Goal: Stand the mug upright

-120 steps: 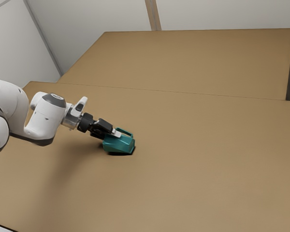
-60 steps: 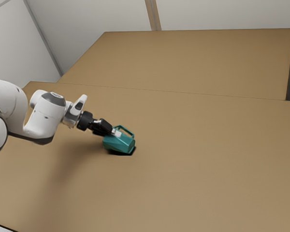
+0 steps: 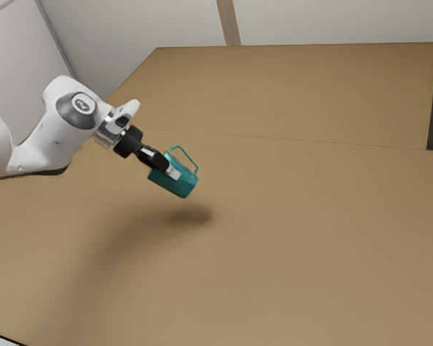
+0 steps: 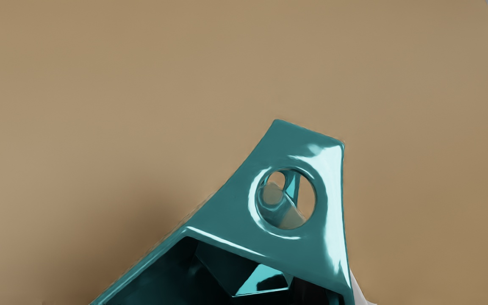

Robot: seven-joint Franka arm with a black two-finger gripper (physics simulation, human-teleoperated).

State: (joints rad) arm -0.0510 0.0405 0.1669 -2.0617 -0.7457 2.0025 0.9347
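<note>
1. the jaws are closed on the mug [image 3: 176, 185], carrying it clear of the surface [image 3: 296, 238]; a pale fingertip [image 3: 174, 174] lies against its outer wall.
2. the mug sits at the far end of the jaws, tilted rather than upright. its long axis runs roughly in line with them: the mouth [image 4: 227, 245] faces back toward the arm [image 3: 47, 148], and the base [image 3: 192, 187] points down and toward the exterior view's right.
3. the handle [image 3: 188, 157] stands off the mug's upper side, away from the surface.
4. the coming move turns on that slant. as i judge it, the base needs to swing down beneath the mouth until the long axis is vertical; then the mug can be lowered and let go. set down at this lean, it would meet the surface on an edge of its base and could topple.
5. below the mug, a soft shadow [image 3: 191, 215] falls on the surface, apart from it.
6. the opposite finger is hard to make out, and the mug's dark inside is cut off at the wrist view's edge, so the grip may be across the body or over one wall; i can't say which.
</note>
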